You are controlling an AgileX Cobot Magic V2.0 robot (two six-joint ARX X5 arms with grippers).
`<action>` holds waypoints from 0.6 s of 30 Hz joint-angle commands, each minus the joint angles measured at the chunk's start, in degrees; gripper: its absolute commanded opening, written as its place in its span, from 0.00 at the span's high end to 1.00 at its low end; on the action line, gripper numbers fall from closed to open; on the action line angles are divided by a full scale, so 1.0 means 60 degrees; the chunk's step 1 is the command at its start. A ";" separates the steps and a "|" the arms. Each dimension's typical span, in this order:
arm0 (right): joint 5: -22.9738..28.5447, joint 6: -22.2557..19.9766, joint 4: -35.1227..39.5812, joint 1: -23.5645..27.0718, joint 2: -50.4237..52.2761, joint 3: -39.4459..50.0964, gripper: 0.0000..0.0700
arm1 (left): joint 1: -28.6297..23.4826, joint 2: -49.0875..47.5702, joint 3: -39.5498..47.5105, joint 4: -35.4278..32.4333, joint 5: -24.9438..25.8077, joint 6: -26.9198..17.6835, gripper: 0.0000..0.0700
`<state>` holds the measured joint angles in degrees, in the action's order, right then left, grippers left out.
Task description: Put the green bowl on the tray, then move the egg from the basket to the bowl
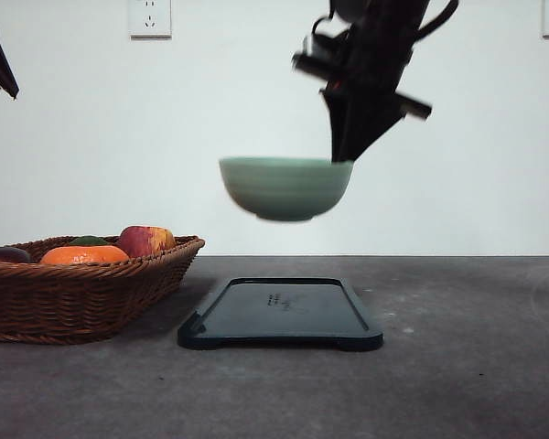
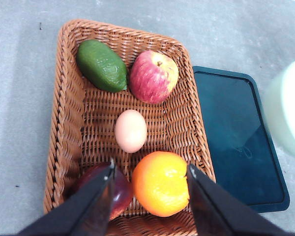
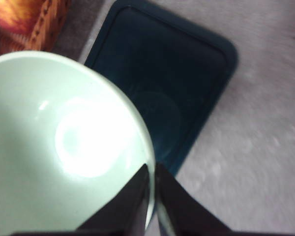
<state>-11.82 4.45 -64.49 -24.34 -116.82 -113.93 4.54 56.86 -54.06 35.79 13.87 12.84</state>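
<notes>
1. Jaws of the right gripper [image 1: 341,157] clench the rim of the green bowl [image 1: 285,188], which hangs in the air above the tray [image 1: 279,314].
2. Left gripper [image 2: 150,174] jaws gape over the basket [image 2: 64,123], above the egg [image 2: 131,131] and orange [image 2: 161,183].

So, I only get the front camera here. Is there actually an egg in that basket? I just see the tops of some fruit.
Observer: Yes. The left wrist view shows a pale egg lying on the weave in the middle of the basket.
Operator: Is anything reaching for it?
Observer: The left end effector hangs open above the basket, over an orange rather than over the egg.
Operator: And is there anything inside the bowl up in the air?
Observer: No. The right wrist view looks into the green bowl and it is empty. The right end effector pinches its rim, one finger inside and one outside.
</notes>
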 commanded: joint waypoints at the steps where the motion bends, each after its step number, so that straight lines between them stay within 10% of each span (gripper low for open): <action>1: -0.0018 -0.0014 0.0157 -0.0048 -0.0456 -0.0244 1.00 | 0.0004 0.0080 -0.0193 -0.0059 0.0022 -0.0128 0.60; 18: -0.0137 0.0192 0.0795 -0.0045 -0.1961 -0.0244 1.00 | 0.0004 0.0238 -0.0193 0.0181 0.0019 -0.0131 0.60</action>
<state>-12.16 4.95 -59.94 -24.30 -126.57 -113.95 4.54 57.64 -54.06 37.20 13.87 12.84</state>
